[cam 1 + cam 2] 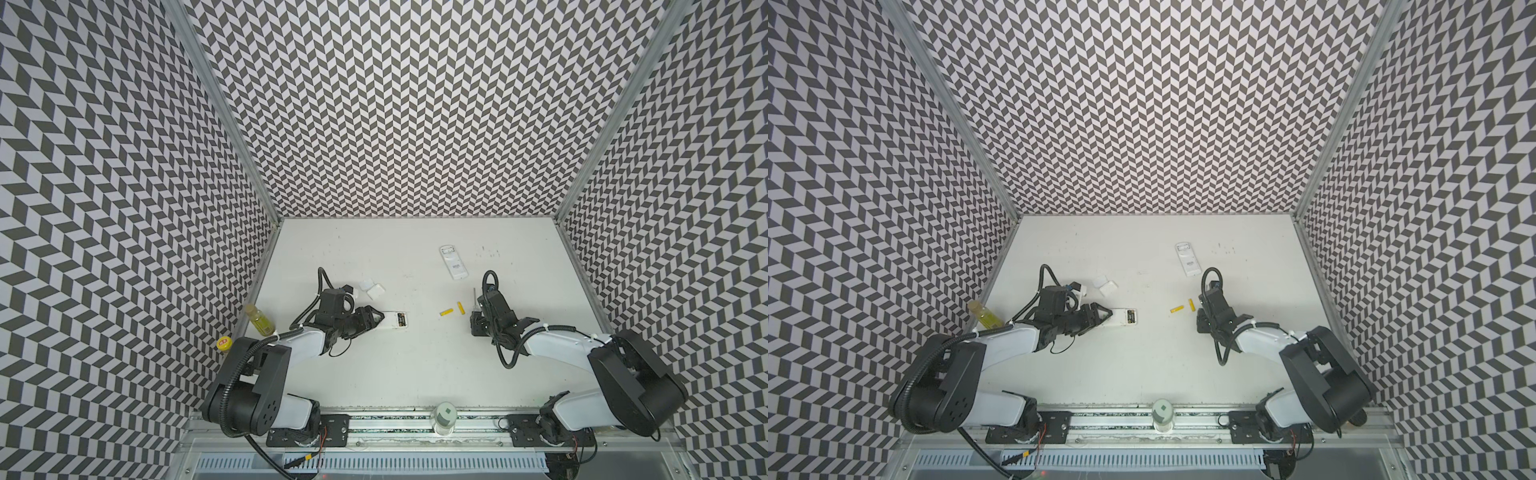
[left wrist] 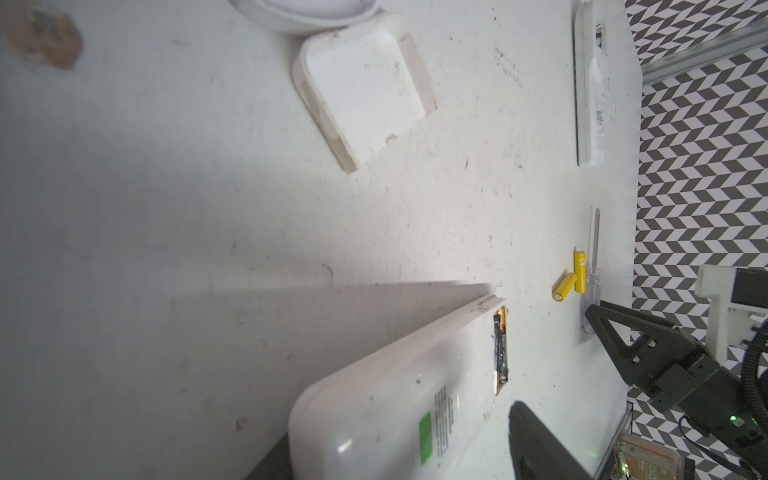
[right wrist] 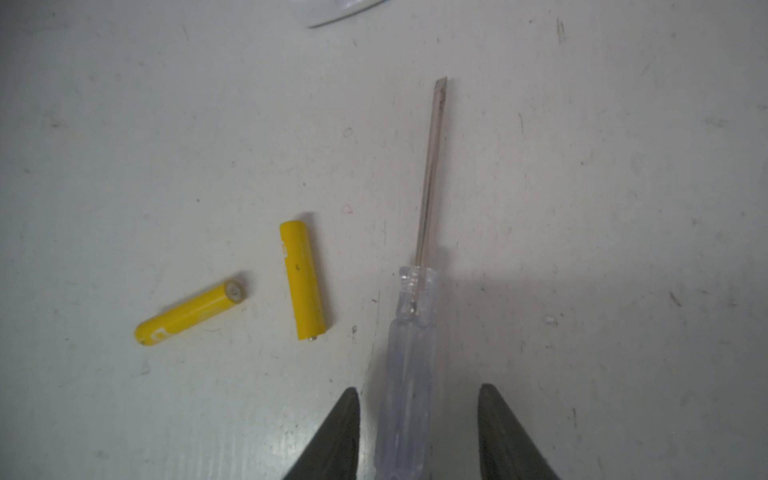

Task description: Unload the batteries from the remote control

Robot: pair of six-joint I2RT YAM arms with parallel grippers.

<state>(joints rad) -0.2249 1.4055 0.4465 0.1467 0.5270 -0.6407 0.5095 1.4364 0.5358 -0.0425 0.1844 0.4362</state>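
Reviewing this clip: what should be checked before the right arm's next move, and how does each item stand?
1. Right gripper fingers straddle the screwdriver handle, gaps on both sides: ok.
2. Screwdriver lies flat on the table, apart from the yellow batteries: ok.
3. Yellow batteries unloaded, loose on the table: ok.
4. Black batteries out of the remote: not ok, they sit in its open bay.
5. Left gripper steadies that remote: cannot tell; its fingers look parted around it.

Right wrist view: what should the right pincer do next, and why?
Probably close on the screwdriver: its clear handle lies inside the open right pincer, gaps either side, ungripped. Black batteries sit in the remote, likely needing a pry.
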